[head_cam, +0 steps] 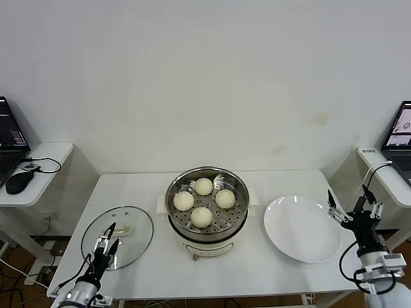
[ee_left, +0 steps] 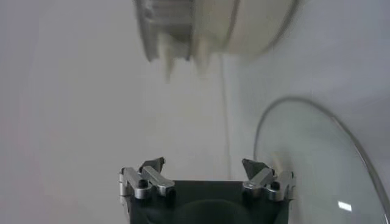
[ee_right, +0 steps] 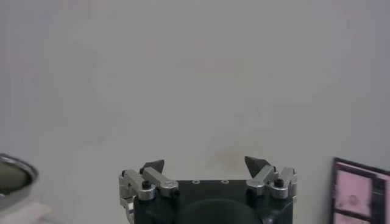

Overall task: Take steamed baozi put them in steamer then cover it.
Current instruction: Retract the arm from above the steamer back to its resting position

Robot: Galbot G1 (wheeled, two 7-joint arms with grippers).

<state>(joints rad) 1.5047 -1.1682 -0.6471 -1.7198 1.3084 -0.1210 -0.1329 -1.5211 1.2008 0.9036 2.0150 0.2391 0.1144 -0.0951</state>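
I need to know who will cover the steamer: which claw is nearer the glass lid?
Left. The left claw hovers over the glass lid; the right claw is beside the white plate.

Evenly lit, bright, diffuse, apparently from overhead. Soft shadows only: faint under the steamer (head_cam: pixel 207 212) and white plate (head_cam: pixel 302 228). Mild specular glare on the steamer rim and on the glass lid (head_cam: pixel 117 237), plus a small highlight on the lid in the left wrist view. Head view sharp overall. Left wrist view blurred in the far field, steamer base smeared; left gripper (ee_left: pixel 206 171) crisp. Right wrist view low-contrast, washed-out wall; right gripper (ee_right: pixel 207 171) in focus.
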